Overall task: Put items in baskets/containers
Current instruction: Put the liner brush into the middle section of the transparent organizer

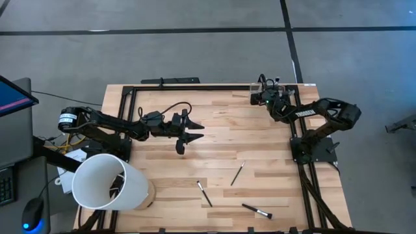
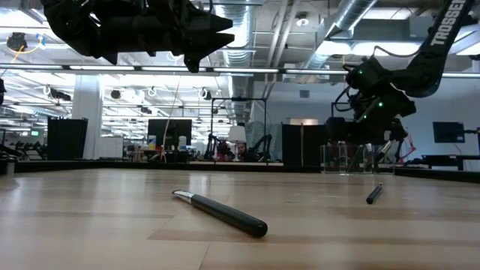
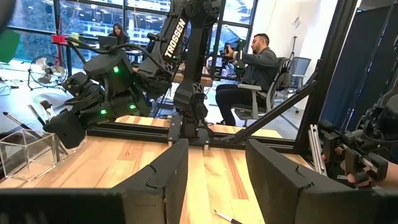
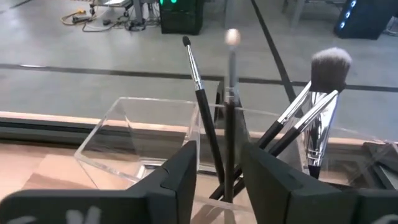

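Observation:
A clear plastic holder (image 4: 124, 140) stands at the table's far right corner, also seen in the left wrist view (image 3: 28, 152). Several makeup brushes stand tilted in it, bristles up: a slim dark-tipped one (image 4: 200, 106), a pale-tipped one (image 4: 231, 93), blurred, and three silver-ferruled ones, one fluffy-headed (image 4: 311, 112). My right gripper (image 4: 219, 152) is open at the holder's near wall (image 1: 259, 95); the two slim handles show in the gap between its fingers. Three brushes (image 1: 237, 173) (image 1: 205, 194) (image 1: 257, 211) lie flat on the table. My left gripper (image 1: 198, 130) hangs open above the table's middle.
A big white tub (image 1: 107, 182) lies on its side at the near left corner. A black frame rail (image 1: 214, 85) runs along the far edge, and the right arm's base (image 1: 312, 149) stands at the right. People sit at desks beyond the table (image 3: 255, 68).

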